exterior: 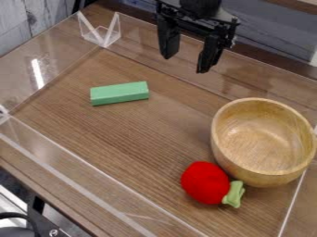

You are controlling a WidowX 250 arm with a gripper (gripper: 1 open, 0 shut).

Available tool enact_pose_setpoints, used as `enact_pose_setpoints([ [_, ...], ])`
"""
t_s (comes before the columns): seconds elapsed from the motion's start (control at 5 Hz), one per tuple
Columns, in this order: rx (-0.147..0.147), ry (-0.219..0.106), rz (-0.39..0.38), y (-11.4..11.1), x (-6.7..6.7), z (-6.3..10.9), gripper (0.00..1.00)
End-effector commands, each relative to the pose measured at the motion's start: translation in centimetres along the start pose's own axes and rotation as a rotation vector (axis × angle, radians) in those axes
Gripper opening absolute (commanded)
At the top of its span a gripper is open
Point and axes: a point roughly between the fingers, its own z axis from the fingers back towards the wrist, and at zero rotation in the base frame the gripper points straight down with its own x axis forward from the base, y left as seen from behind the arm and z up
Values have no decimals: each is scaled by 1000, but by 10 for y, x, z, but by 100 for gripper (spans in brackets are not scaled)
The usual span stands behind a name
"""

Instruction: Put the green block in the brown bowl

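The green block (119,93) is a small mint-green bar lying flat on the wooden table, left of centre. The brown bowl (262,139) is a round wooden bowl with a thick rim, standing at the right with nothing inside it. My gripper (186,56) hangs at the top centre, pointing down, its black fingers spread apart with nothing between them. It is up and to the right of the block and well clear of it, and above-left of the bowl.
A red plush fruit (206,180) with a green leaf lies in front of the bowl. Clear acrylic walls (44,69) ring the table, with a clear bracket (99,32) at the back left.
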Motion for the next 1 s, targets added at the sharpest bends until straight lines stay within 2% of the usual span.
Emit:
enact_pose_setpoints([
  [0.0,5,31,-149,0,-6,-15,100],
  [0.2,15,53,-336,25,-12,-27,100],
  [0.4,35,40,-487,54,-16,-33,100],
  [0.6,52,33,-592,79,-28,-40,100],
  [0.8,56,5,-641,99,-37,-47,100],
])
